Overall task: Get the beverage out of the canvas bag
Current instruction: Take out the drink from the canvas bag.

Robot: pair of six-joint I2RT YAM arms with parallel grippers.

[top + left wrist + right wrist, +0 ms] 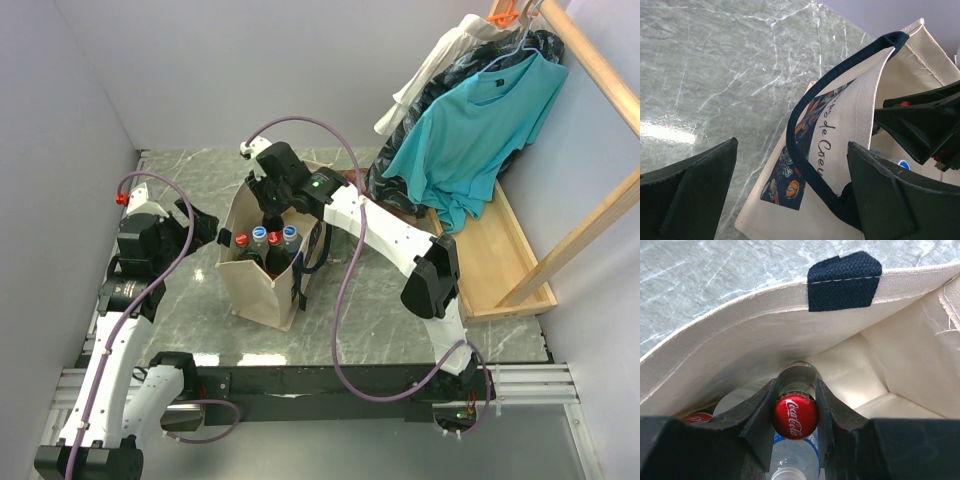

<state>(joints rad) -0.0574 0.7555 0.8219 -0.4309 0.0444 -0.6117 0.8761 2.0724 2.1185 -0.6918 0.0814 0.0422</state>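
right end effector [796,386]: down inside the canvas bag [258,290], clamped on the red-capped cola bottle [795,416]
left end effector [792,145]: spread apart, just beside the bag's printed side
canvas bag: upright mid-bench [180,175], nearer the left edge

Looked like a robotics lab cell: white left arm [118,345] and white right arm [385,235] bolted to aluminium rail [525,385], plain lavender partition walls [60,150], marble-pattern grey tabletop [190,175], wooden clothes rack [500,255], teal T-shirt [480,130].
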